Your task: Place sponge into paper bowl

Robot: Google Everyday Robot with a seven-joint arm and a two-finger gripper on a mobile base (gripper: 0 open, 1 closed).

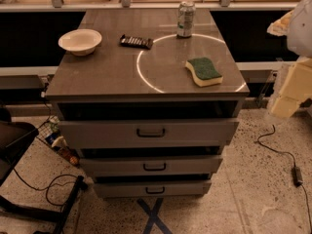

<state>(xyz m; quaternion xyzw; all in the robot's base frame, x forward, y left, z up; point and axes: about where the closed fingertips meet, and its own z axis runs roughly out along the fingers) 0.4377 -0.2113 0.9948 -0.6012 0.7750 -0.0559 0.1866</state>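
The sponge [204, 71], pale yellow foam with a dark green top, lies flat near the front right corner of the grey cabinet top [107, 72]. The cream-white paper bowl [80, 41] stands upright and empty at the back left of the same top. My gripper [290, 92] hangs at the right edge of the view, off the cabinet's right side and to the right of the sponge, holding nothing that I can see. It is far from the bowl.
A silver drink can [185, 19] stands at the back right of the top. A flat dark candy bar [136, 41] lies between bowl and can. Three drawers [150, 132] sit below, slightly pulled out. Cables [278, 150] run on the floor. A black chair base [19, 145] is at left.
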